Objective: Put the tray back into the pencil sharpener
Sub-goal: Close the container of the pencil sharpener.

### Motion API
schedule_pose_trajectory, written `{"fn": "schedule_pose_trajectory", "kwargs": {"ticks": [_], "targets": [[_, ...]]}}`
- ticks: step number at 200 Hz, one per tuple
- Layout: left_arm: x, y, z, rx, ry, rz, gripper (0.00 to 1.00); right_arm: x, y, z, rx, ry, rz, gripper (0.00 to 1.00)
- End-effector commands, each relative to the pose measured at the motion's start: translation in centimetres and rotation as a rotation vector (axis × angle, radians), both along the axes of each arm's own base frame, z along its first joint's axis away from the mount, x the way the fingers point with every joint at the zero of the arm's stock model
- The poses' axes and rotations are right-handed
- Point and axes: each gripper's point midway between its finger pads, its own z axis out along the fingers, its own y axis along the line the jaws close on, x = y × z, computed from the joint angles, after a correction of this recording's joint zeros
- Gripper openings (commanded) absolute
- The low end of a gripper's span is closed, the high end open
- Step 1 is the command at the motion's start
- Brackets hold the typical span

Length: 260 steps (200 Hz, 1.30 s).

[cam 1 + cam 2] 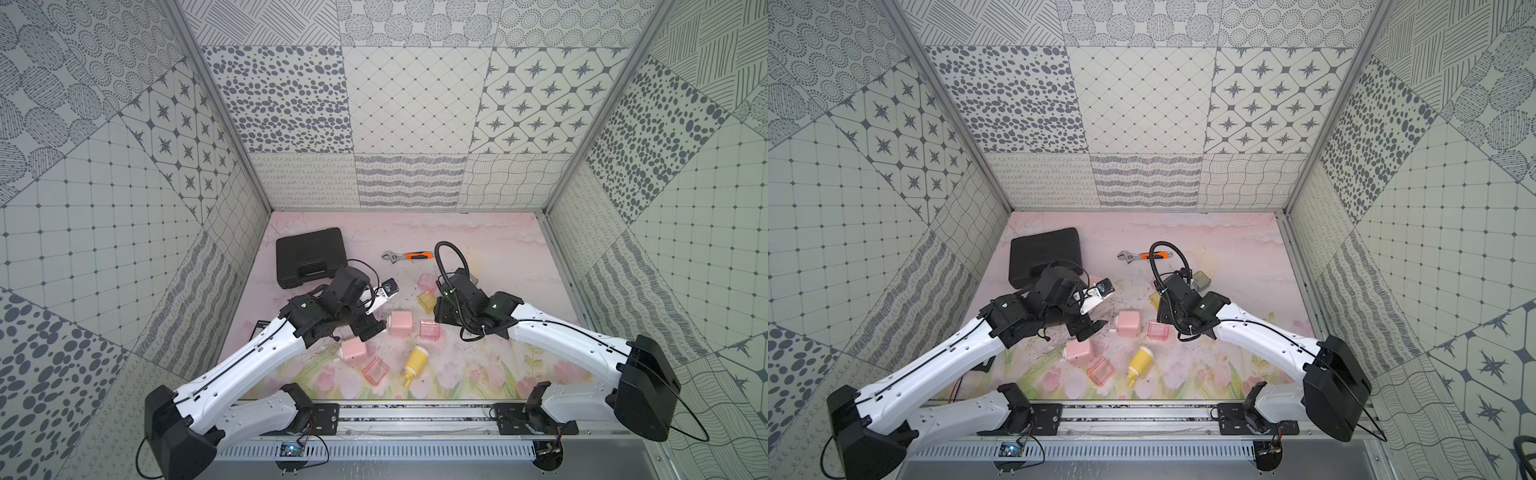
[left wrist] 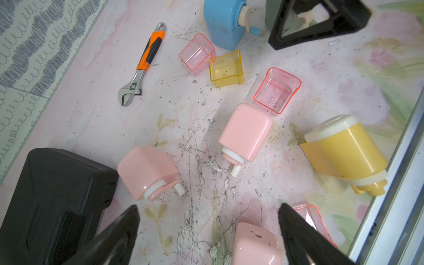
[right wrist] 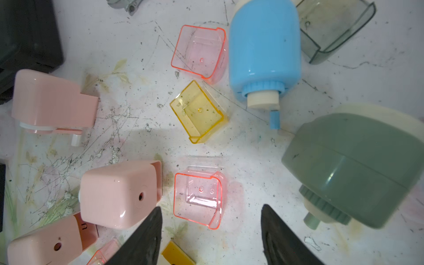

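Near the centre of the desk point(image 1: 498, 257), the pink tray point(image 3: 198, 197) lies outside any sharpener body, open face upward. It sits just beside the centre pink sharpener point(image 3: 119, 195), with a narrow gap between the two. That sharpener lies on its side, its pencil hole visible in the right wrist view.

On the right gripper point(image 3: 211, 206), the jaws are parted with nothing between them. The pink tray lies just beyond the fingertips.

On the left gripper point(image 2: 208, 206), the jaws are spread wide above the front pink sharpener point(image 2: 257, 243). One finger stands just beside the sharpener body; the opposite finger is well clear of it. Nothing is clamped. A second pink tray point(image 2: 307, 213) lies partly hidden behind the nearer finger.

Other items on the desk:
- yellow sharpener point(image 1: 415, 360), on its side near the front edge;
- yellow tray point(image 3: 198, 112) and third pink tray point(image 3: 199, 51), close together;
- blue sharpener point(image 3: 263, 52), just beside the third pink tray;
- green sharpener point(image 3: 351, 169) and grey-green tray point(image 3: 335, 27), on the far side of the blue sharpener;
- rear pink sharpener point(image 2: 146, 172), just beside the black case point(image 1: 309, 255);
- adjustable wrench point(image 1: 409, 255), toward the back, well apart from the pink tray.
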Motion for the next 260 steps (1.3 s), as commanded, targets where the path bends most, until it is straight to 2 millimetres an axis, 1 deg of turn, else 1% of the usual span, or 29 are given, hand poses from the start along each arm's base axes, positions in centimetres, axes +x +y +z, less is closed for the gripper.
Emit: {"fn": "schedule_pose_trajectory", "kwargs": {"ticks": [1,20,41,52,73,88,104,133,147,161,179,197,215,228,241,260], "targets": [[0.1,-3.1,0.9,-0.110,-0.044,-0.201,0.95,0.7,-0.5,1.4,0.016,-0.035,-0.047,0.70],[0.6,-3.2,0.9,-0.144,-0.025,-0.189,0.95,0.8,-1.0,1.9,-0.008,-0.016,-0.045,0.72],[0.0,-3.9,0.2,-0.158,0.016,-0.240,0.95,0.2,-1.6,1.9,-0.014,0.015,-0.066,0.72],[-0.4,-4.2,-0.6,-0.146,0.040,-0.276,0.95,-0.1,-2.1,1.4,-0.014,0.036,-0.093,0.71],[-0.8,-4.8,-2.5,-0.121,0.104,-0.335,0.95,-0.7,-2.3,0.3,-0.009,0.073,-0.113,0.70],[-0.6,-5.4,-3.4,-0.106,0.129,-0.364,0.95,-1.0,-2.2,-0.7,-0.015,0.104,-0.111,0.68],[-0.1,-5.7,-4.1,-0.071,0.140,-0.391,0.96,-1.3,-1.4,-1.8,-0.002,0.145,-0.096,0.67],[0.2,-5.8,-5.7,-0.008,0.155,-0.464,0.96,-1.7,0.8,-3.1,0.055,0.226,-0.061,0.63],[0.4,-5.8,-6.0,0.003,0.146,-0.490,0.96,-1.7,1.6,-3.8,0.077,0.243,-0.049,0.60],[0.8,-6.2,-6.2,-0.001,0.132,-0.514,0.96,-1.8,1.9,-4.4,0.084,0.252,-0.039,0.55],[1.5,-6.5,-6.4,-0.037,0.146,-0.526,0.96,-1.6,1.7,-4.5,0.084,0.236,-0.049,0.51],[2.3,-6.5,-6.2,-0.054,0.157,-0.533,0.96,-1.4,1.1,-4.5,0.090,0.208,-0.075,0.50],[2.0,-6.2,-7.0,-0.020,0.168,-0.575,0.97,-1.4,0.4,-4.5,0.088,0.201,-0.099,0.49],[1.8,-6.0,-7.8,-0.011,0.189,-0.585,0.97,-1.4,0.2,-4.3,0.092,0.196,-0.104,0.49],[1.6,-6.1,-8.5,-0.011,0.215,-0.588,0.97,-1.4,0.3,-4.2,0.091,0.196,-0.097,0.49],[2.0,-6.3,-8.9,-0.016,0.229,-0.573,0.97,-1.3,0.4,-4.1,0.086,0.198,-0.085,0.49]]}}
